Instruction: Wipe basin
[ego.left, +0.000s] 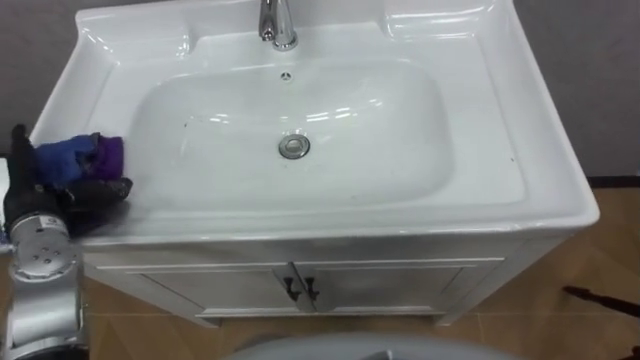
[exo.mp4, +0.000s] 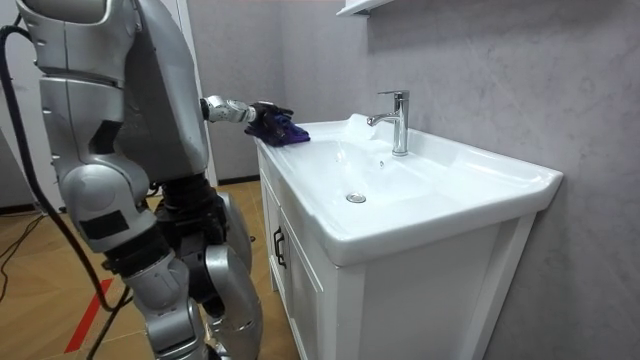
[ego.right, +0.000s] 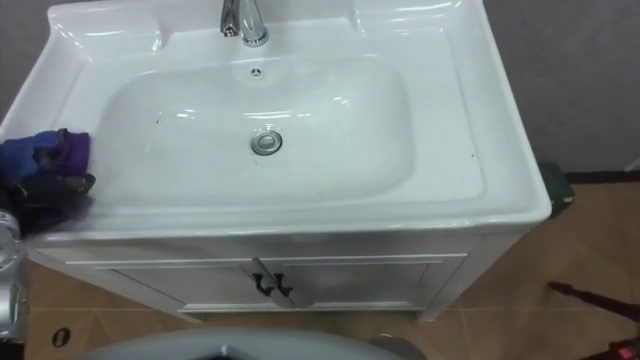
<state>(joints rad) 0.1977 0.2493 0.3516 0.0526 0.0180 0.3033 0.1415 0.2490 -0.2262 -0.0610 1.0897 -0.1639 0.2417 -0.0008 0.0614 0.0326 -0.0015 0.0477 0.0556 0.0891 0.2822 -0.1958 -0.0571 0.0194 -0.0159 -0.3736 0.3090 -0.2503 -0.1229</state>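
— One hand does the work here, the left hand (ego.left: 95, 195). Its dark fingers rest open on a bunched purple-blue cloth (ego.left: 88, 156).

— Where is that on the basin (ego.left: 470, 120)?

— Up on the flat rim, at about nine o'clock from the drain (ego.left: 293, 147), with the tap (ego.left: 277, 25) at twelve. The cloth is on the ledge, not down in the bowl.

— Why keep it wadded like that?

— My guess is that a wad gives the fingers something to press through, so the cloth drags along with the hand instead of slipping out. The edge is a sensible place to begin, too. One sweep toward three o'clock would carry it across the bowl.

— Has much been wiped?

— I can't tell. The bowl is white and glossy all over, so wiped and unwiped parts look alike. I'd judge that most of the job lies ahead.

— Anything to watch?

— The tap stands in the way at twelve. The robot is in front of the cabinet (exo.mp4: 300, 290) at the six o'clock side, so the far side may need a lean.
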